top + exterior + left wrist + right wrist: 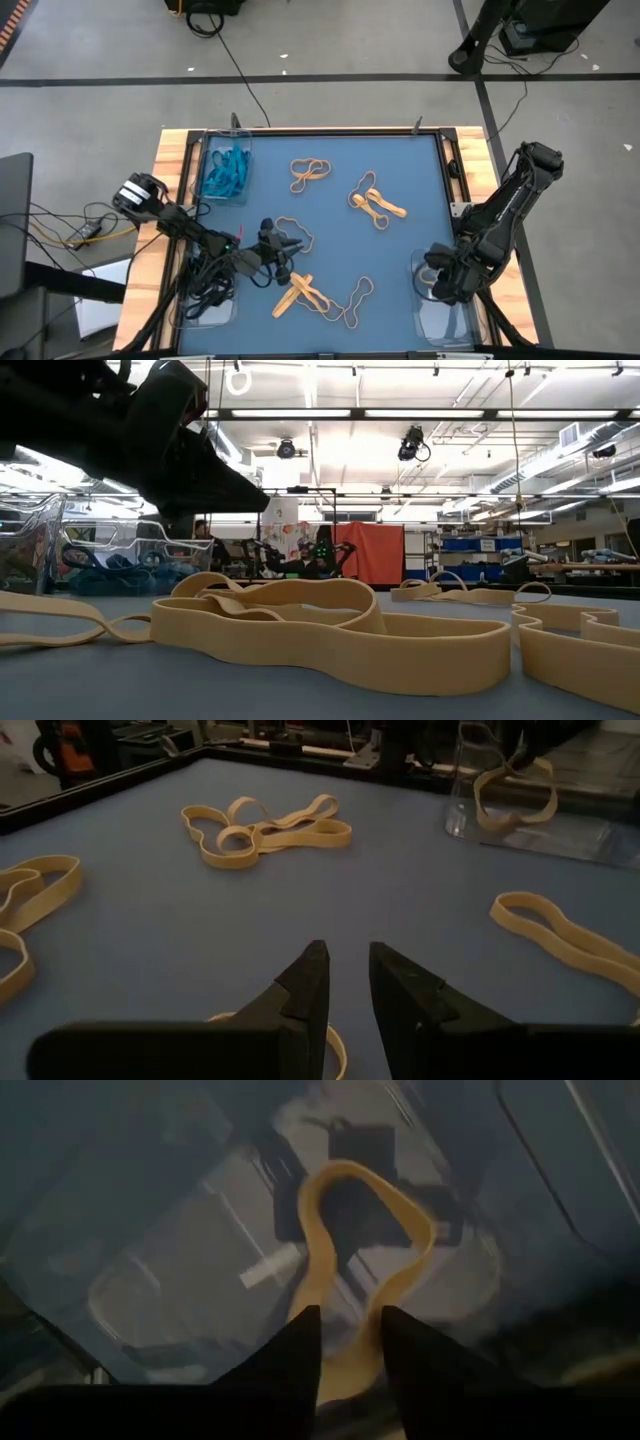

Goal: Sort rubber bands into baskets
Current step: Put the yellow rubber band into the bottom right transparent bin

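Tan rubber bands lie in clumps on the blue mat (pixel 310 172) (pixel 375 200) (pixel 300 292). My left gripper (pixel 288 262) is low over the mat beside the near clump. It is slightly open, with nothing between its tips (pixel 348 982); a tan band (pixel 335 1045) lies under them. My right gripper (pixel 440 285) points down over the clear basket (pixel 445 310) at the near right. Its fingers stand apart (pixel 350 1335) with a tan band (pixel 318 1240) between them. The band's loop reaches down into the basket and also shows in the left wrist view (pixel 515 800). My right gripper points down from above, with the tan band's upper end (pixel 350 1375) lying between its parted fingers. The loop hangs below them inside the basket. I cannot tell whether the fingers touch it.
A clear basket at the far left (pixel 225 170) holds teal bands. Another at the near left (pixel 205 295) holds black ones, under my left arm. More tan bands (pixel 360 295) (pixel 330 625) lie near the front edge. A wooden frame (pixel 170 170) borders the mat.
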